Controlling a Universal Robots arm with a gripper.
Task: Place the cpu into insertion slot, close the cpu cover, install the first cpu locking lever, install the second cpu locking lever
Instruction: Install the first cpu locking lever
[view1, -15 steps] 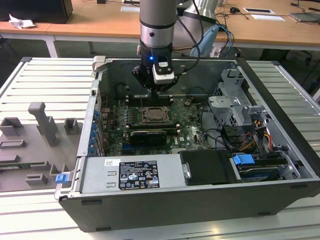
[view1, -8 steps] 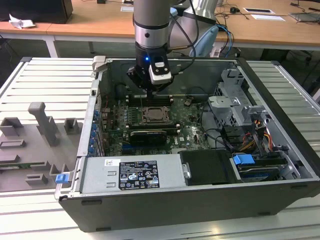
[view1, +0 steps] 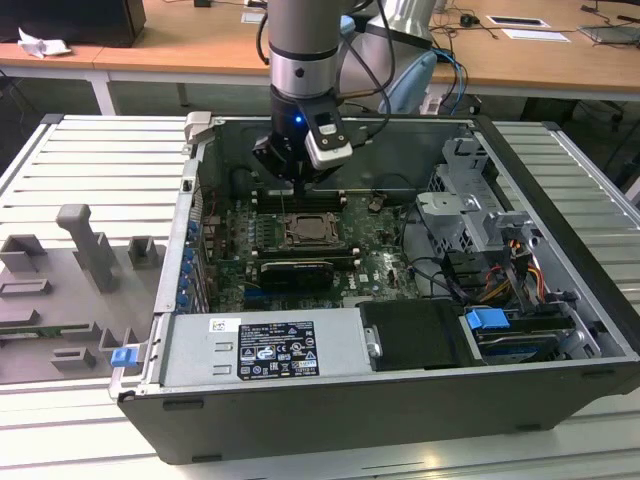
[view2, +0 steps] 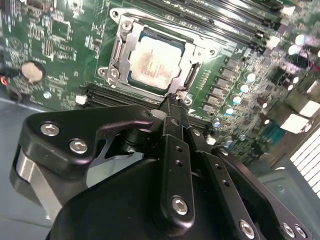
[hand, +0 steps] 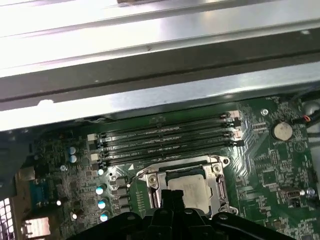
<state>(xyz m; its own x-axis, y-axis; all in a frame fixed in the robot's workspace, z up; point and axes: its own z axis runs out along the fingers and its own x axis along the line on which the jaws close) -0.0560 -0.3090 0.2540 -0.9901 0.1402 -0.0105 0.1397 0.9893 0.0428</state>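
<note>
Matte sq. cpu (view2: 154, 64), thin steel cpu cover (view2: 124, 47)

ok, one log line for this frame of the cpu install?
cpu seated on board | cover down around it | gripper shut, tip beside cover's corner

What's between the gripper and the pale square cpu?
In the second wrist view, the near rim of the thin silver square cpu cover lies between the black gripper and the cpu; otherwise bare.
</note>
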